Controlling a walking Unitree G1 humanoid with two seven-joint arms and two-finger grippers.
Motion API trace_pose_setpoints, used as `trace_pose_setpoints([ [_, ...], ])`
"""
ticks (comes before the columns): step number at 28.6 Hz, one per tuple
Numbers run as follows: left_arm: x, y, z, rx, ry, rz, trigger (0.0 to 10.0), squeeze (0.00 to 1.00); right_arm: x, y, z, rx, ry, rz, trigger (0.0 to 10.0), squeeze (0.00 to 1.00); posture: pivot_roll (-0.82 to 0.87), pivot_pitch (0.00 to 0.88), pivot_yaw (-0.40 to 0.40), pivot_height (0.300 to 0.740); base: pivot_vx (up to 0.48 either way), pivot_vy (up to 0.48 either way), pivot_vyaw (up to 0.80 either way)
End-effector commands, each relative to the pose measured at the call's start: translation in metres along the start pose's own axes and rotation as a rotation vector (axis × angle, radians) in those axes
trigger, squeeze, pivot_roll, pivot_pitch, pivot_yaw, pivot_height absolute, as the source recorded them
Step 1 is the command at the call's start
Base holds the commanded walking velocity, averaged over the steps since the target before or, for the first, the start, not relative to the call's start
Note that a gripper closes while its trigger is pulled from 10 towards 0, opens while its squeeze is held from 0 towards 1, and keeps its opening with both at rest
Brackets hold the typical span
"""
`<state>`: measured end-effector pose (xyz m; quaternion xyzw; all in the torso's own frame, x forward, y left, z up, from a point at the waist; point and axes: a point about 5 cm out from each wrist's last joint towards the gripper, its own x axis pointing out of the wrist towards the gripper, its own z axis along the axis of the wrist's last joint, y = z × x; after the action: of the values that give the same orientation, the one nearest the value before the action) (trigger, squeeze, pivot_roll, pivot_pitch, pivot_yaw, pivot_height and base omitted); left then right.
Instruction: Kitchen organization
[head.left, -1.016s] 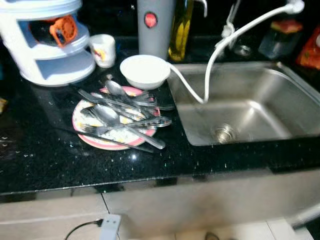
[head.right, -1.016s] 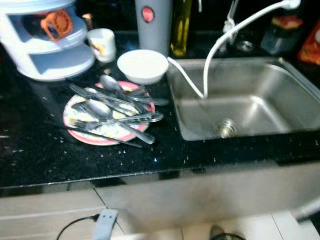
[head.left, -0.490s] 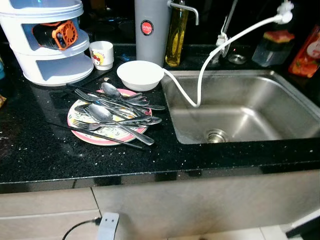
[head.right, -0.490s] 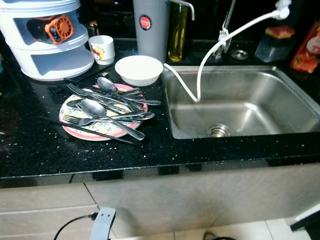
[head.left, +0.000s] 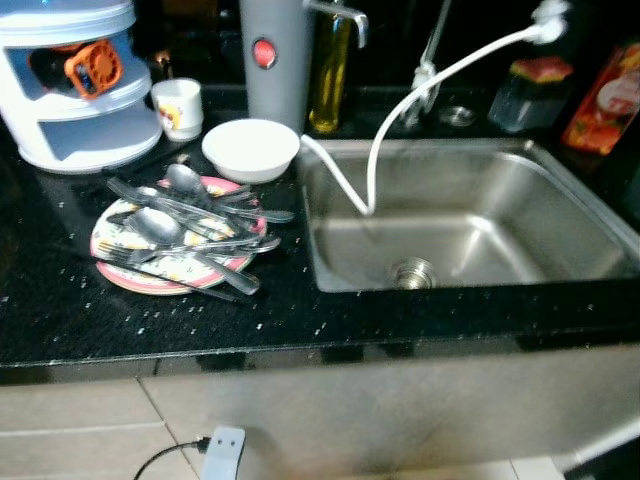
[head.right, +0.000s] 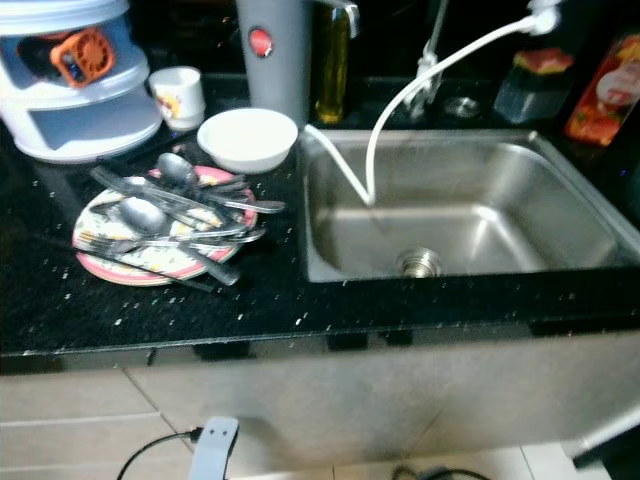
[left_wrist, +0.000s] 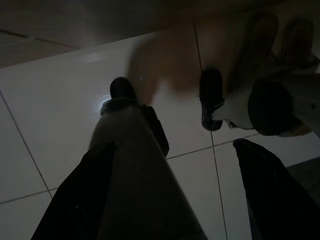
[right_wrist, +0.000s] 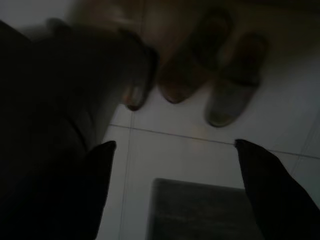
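A black speckled countertop (head.left: 330, 320) is spanning the whole scene, with a stainless sink (head.left: 560, 215) sitting at 3 o'clock of centre. A white hose (head.left: 375, 170) is arching from the upper right and dropping into the basin, ending above the drain (head.left: 412, 271).

A white tiered rack (head.left: 75, 100) is standing at 10 o'clock, an orange object (head.left: 92, 68) lying on its upper shelf. A grey cylinder (head.left: 272, 55) with a red badge is standing at 12 o'clock, an oil bottle (head.left: 328, 70) just beside it.

The pink-rimmed plate (head.left: 140, 280) is resting at 9 o'clock on the counter, near the sink's left edge. The cutlery pile (head.left: 185, 220) of spoons and forks is lying across it, long axes running mostly from 10 o'clock to 4 o'clock, several handles pointing toward the sink and overhanging the rim.

A white bowl (head.left: 250, 150) is sitting upright, touching the plate's far edge; a small mug (head.left: 178, 107) is standing beside the rack.

The left gripper (left_wrist: 172, 192) is hanging over floor tiles (left_wrist: 60, 115), fingers spread wide apart and holding nothing. The right gripper (right_wrist: 172, 192) is hanging likewise, fingers wide apart and empty, above a pair of slippers (right_wrist: 220, 85).
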<state>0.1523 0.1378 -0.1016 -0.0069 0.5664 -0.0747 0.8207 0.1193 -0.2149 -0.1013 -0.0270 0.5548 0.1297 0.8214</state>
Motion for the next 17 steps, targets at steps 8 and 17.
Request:
trace_pose_setpoints([
  [8, -0.001, 0.002, -0.021, -0.008, 0.110, 0.019, 10.0, 0.00, -0.024, -0.012, 0.070, 0.078, -0.343, 0.547, 10.0, 0.00, -0.01, 0.058, -0.061, 0.740, 0.000, 0.000, 0.00],
  [17, -0.001, 0.004, -0.022, -0.001, 0.132, 0.024, 10.0, 0.00, -0.050, -0.008, 0.074, -0.043, -0.352, 0.973, 10.0, 0.00, -0.01, 0.064, -0.047, 0.740, 0.000, 0.000, 0.00],
])
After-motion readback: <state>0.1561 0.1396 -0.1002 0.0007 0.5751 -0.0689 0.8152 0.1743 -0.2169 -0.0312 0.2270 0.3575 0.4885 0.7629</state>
